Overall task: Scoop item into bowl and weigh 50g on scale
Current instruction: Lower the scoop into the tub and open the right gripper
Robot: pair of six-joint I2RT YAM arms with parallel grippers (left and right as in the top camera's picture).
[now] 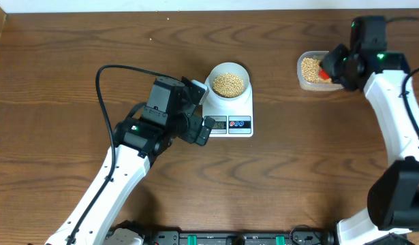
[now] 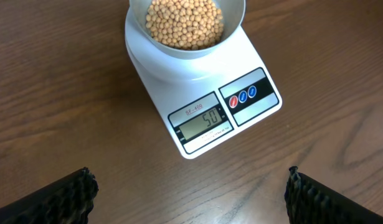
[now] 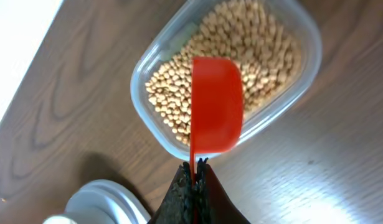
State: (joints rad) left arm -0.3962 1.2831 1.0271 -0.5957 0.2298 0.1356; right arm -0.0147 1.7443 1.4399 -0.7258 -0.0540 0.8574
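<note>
The white bowl (image 1: 229, 82) holds tan beans (image 1: 228, 84) and stands on the white scale (image 1: 231, 113). In the left wrist view the bowl (image 2: 187, 28) sits on the scale (image 2: 207, 99), whose display (image 2: 203, 123) reads 50. My left gripper (image 2: 190, 196) is open and empty, just left of the scale (image 1: 204, 129). My right gripper (image 3: 195, 171) is shut on the handle of a red scoop (image 3: 216, 104), held over a clear tub of beans (image 3: 228, 68) at the far right (image 1: 311, 70). The scoop's back faces the camera, so its contents are hidden.
A white round object (image 3: 107, 202) lies at the bottom left of the right wrist view. The table's far edge runs just behind the tub (image 1: 195, 8). Bare wood surrounds the scale.
</note>
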